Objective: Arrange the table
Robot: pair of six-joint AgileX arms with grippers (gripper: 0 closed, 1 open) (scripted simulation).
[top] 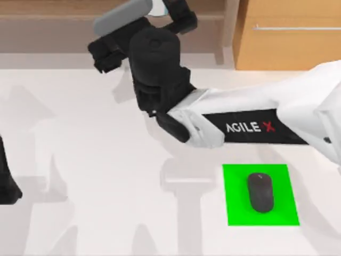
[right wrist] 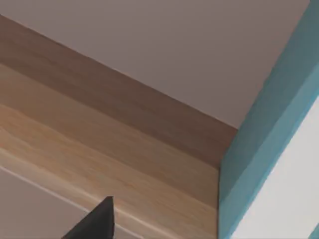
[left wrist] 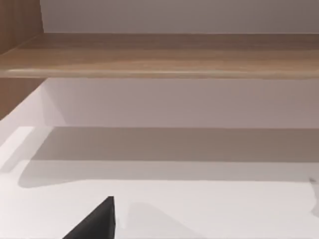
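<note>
Table: the large flat plain white matte tabletop (top: 96, 176) spans the top view from 3 to 9 o'clock; rigid, smooth, likely slippery for whatever slides on it; a fixed surface, nothing to grasp.
Pad: small bright green rectangular pad (top: 237, 208) at 5 o'clock, thin, flat.
Mouse: dark rounded computer mouse (top: 260, 192) resting on the pad; probably light, hard-shelled, best pinched across its sides.
Right gripper (top: 114, 24): at 12 o'clock over the brown wooden shelf (top: 48, 26), carrying nothing; finger spread: cannot tell.
Left arm (top: 6, 181): parked at 9 o'clock.
Cabinet: light-wood drawer cabinet (top: 287, 48) with metal bar handle, 1 o'clock.
</note>
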